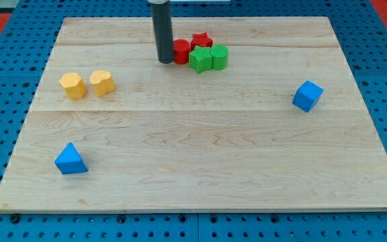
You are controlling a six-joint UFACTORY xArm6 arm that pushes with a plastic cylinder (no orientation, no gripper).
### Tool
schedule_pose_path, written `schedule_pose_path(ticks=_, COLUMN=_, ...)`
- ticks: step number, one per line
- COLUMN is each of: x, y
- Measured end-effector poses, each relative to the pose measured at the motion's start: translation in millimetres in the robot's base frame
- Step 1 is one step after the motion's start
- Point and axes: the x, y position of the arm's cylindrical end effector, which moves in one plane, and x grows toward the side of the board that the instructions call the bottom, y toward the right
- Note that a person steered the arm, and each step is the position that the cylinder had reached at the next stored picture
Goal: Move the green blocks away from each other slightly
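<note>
Two green blocks right of tool

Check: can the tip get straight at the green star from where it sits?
Probably not. My tip is left of the red cylinder, which sits between it and the green star; it would need to go around.

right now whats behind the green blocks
Toward the view's top, a red star sits right behind the green star and green cylinder, its lower part hidden. A red cylinder sits left, my tip beside it.
</note>
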Motion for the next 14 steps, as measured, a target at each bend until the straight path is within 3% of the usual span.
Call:
schedule_pose_path(ticks=1, x=0, y=23)
schedule_pose_path(ticks=3, x=87, y=40)
schedule_pose_path(ticks=7, x=89, y=71)
schedule_pose_path(ticks=9, x=82, y=71)
schedule_pose_path(ticks=10, x=52, y=71)
schedule_pose_path(ticks=14, x=-3, y=81)
